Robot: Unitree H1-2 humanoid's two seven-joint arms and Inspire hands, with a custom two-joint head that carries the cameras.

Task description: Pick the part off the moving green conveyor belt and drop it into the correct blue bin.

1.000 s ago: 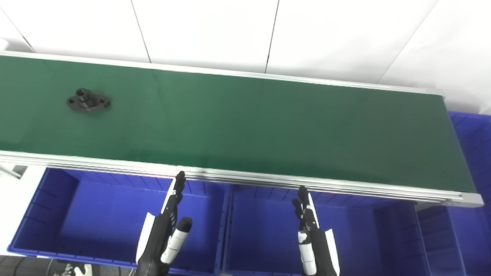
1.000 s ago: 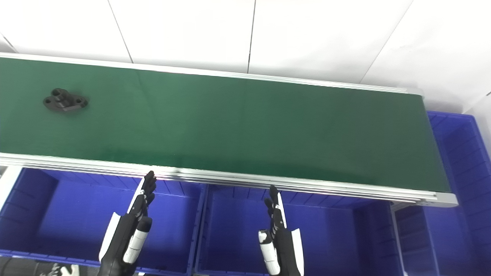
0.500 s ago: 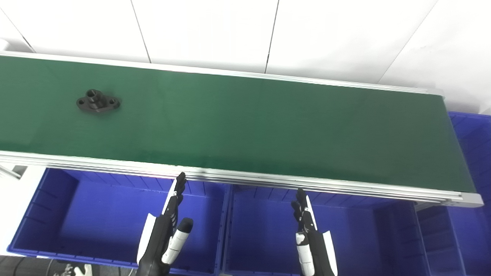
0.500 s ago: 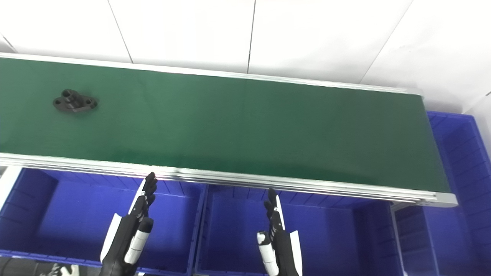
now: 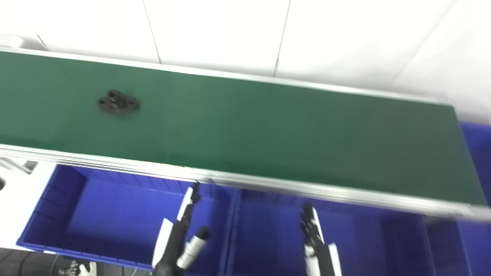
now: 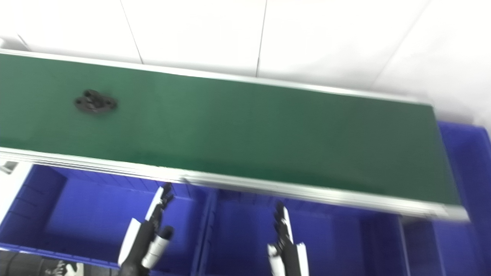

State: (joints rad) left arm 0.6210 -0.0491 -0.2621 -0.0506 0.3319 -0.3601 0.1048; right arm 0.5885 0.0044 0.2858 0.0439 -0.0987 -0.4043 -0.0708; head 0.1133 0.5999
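The green conveyor belt ran across the frame from upper left to lower right, its aluminium rail along the near edge, with white wall panels behind. Below the rail sat the blue bins: a left bin and a middle bin, with another bin at the right edge past the belt's end. Both views were blurred and the whole scene sat shifted rightward and tilted compared with half a second earlier, so the head camera had moved; the apparent jump of everything was largely that. Even so, the black part, a flat flange with holes, lay further along the belt towards the centre than before, well apart from both hands, in the upper left of the frame. The left hand hovered low over the left bin, fingers extended and spread, holding nothing; the right hand hung over the middle bin, likewise straight-fingered and empty. Judging by this, the pick was not yet begun; the left hand looked likelier to meet the part as it drifted closer.
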